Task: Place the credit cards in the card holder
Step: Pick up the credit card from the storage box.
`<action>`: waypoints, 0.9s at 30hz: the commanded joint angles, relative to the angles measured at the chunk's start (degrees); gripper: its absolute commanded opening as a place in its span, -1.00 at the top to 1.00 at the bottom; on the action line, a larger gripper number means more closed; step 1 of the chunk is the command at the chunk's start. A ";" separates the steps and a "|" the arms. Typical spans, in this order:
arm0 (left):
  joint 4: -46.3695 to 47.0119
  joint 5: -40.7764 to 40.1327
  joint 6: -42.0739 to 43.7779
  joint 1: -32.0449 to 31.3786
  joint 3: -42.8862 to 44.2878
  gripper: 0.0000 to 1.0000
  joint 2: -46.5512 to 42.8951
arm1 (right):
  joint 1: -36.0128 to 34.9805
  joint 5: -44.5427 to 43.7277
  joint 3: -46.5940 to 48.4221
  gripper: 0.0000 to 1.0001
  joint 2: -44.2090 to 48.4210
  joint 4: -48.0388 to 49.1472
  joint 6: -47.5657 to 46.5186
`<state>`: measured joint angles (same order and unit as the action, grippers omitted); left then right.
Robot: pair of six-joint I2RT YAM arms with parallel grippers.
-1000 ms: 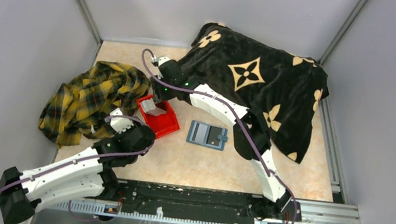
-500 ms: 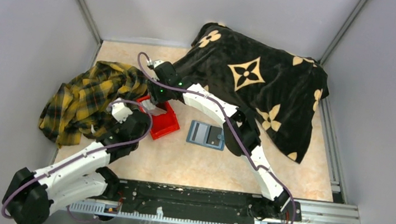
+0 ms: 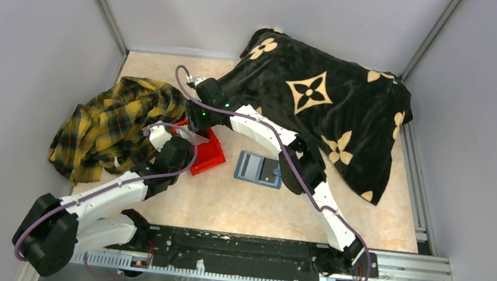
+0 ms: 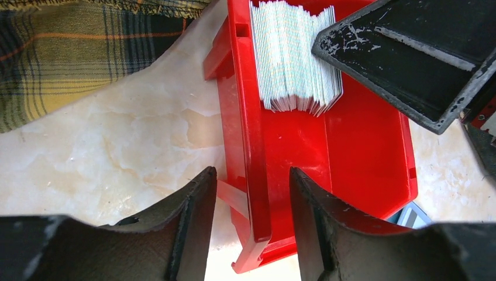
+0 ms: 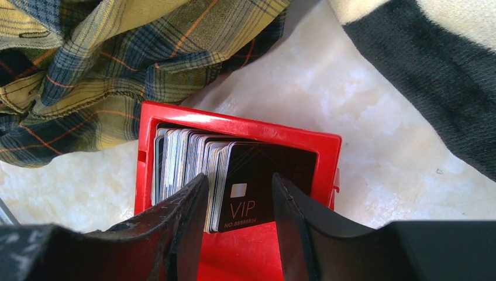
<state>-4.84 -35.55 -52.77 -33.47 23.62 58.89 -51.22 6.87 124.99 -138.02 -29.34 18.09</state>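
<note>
Both open, left tool point(image 4: 251, 178) is straddling the red bin point(image 4: 257, 134) wall, right tool point(image 5: 240, 181) bracketing the credit cards point(image 5: 187, 155); next likely pinching one.

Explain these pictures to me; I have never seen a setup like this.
The machine is a left arm and a right arm, bolted to the near edge of a table. The wide picture looks down from above and behind them. Each of the other two comes from a camera on one arm's wrist.

On the table lie a plaid cloth, a black patterned blanket, an open card holder and a red bin with a stack of cards standing in it.

The left end effector, the arm's two-fingered claw, is open with the bin's side wall between its fingers. The right end effector hangs open over the cards, a black VIP card showing between its fingers. Neither holds anything.
</note>
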 commanded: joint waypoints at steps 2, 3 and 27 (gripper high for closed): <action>3.27 1.66 1.53 0.86 -0.27 -0.04 1.13 | 0.24 1.81 0.38 0.13 -1.49 0.13 1.02; 3.30 1.72 1.53 0.89 -0.41 0.00 1.22 | 0.22 2.04 0.28 0.14 -1.69 0.04 1.19; 4.90 3.56 2.75 0.95 -1.90 0.23 -1.11 | -1.96 -1.83 2.89 0.14 -3.84 -6.31 1.27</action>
<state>-2.50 -33.15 -51.07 -32.84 22.61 58.72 -51.27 7.16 126.78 -139.06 -31.05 20.60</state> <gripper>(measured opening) 0.394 0.426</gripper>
